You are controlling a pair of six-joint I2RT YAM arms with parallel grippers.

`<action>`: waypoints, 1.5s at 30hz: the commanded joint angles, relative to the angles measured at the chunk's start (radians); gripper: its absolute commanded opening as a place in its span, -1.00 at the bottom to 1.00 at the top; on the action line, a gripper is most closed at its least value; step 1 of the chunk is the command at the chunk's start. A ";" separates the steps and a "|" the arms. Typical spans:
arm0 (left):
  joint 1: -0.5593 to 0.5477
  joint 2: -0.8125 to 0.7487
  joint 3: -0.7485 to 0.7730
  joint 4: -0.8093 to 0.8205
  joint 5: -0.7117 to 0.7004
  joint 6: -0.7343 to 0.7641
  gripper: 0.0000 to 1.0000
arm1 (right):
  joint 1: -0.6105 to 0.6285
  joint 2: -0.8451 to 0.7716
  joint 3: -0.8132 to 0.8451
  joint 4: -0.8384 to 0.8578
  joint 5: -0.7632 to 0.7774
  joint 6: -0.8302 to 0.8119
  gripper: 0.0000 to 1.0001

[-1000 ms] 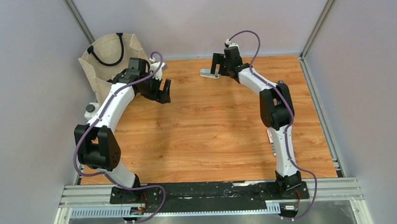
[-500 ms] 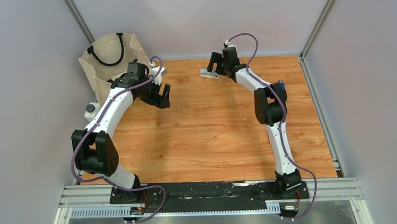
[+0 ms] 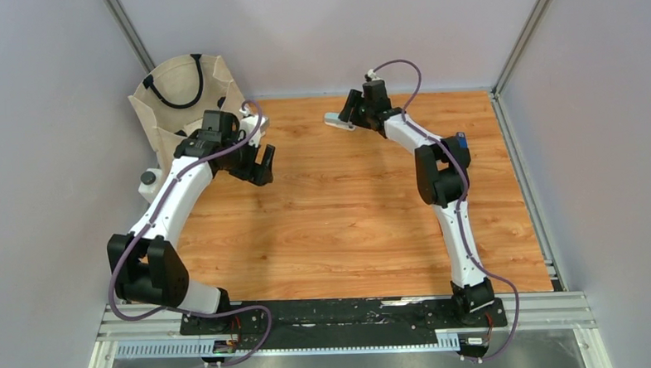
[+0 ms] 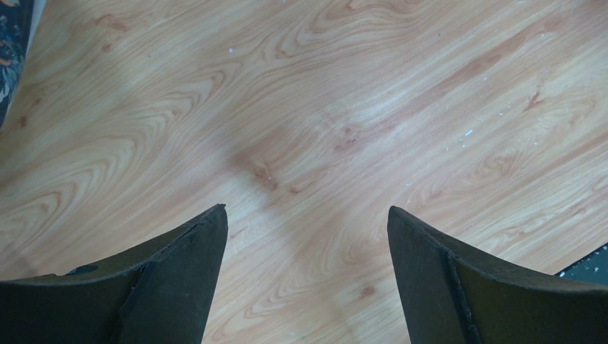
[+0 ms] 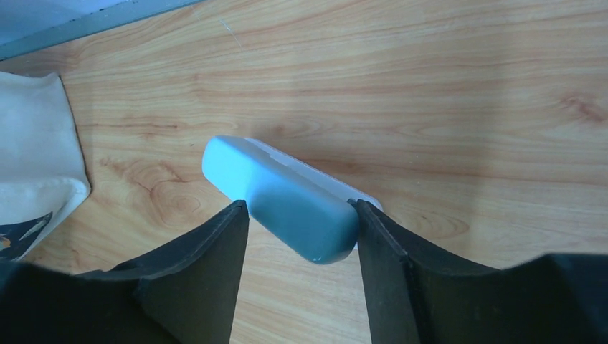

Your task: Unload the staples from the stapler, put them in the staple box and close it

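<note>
The stapler [image 5: 287,193], a pale grey-teal piece, lies flat and slantwise on the wooden table at the far middle [image 3: 336,120]. My right gripper [image 5: 298,204] reaches down over its near end, and both fingertips touch its sides. In the top view the right gripper [image 3: 350,112] sits at the stapler's right end. My left gripper [image 3: 263,162] hangs open over bare wood at the far left, with nothing between its fingers [image 4: 307,209]. The staples are out of view.
A cream cloth bag [image 3: 181,91] stands at the far left corner, and its edge shows in the right wrist view [image 5: 36,143]. A white bottle with a black cap [image 3: 148,179] stands left of the table. A small blue object [image 3: 462,139] lies by the right elbow.
The right jaws have narrowed from wide open onto the stapler's sides. The left arm has drawn back toward the near left, its gripper still open.
</note>
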 commanded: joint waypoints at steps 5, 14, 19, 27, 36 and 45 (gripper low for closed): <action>-0.001 -0.091 -0.057 0.010 -0.055 0.045 0.80 | 0.030 -0.147 -0.186 0.112 -0.069 0.165 -0.03; 0.001 -0.201 -0.103 -0.022 -0.076 0.046 0.80 | 0.186 -0.397 -0.531 0.175 -0.005 0.217 -0.22; 0.005 -0.308 -0.153 -0.040 -0.085 0.060 0.80 | 0.270 -0.477 -0.562 0.067 0.151 0.127 0.15; 0.005 -0.350 -0.156 -0.048 -0.084 0.060 0.81 | 0.251 -0.394 -0.239 -0.228 0.397 -0.206 0.82; 0.008 -0.292 -0.143 -0.033 -0.079 0.059 0.81 | 0.171 -0.222 -0.093 -0.191 0.371 -0.335 0.86; 0.008 -0.269 -0.123 -0.033 -0.055 0.051 0.81 | 0.137 -0.123 -0.053 -0.092 0.267 -0.352 0.82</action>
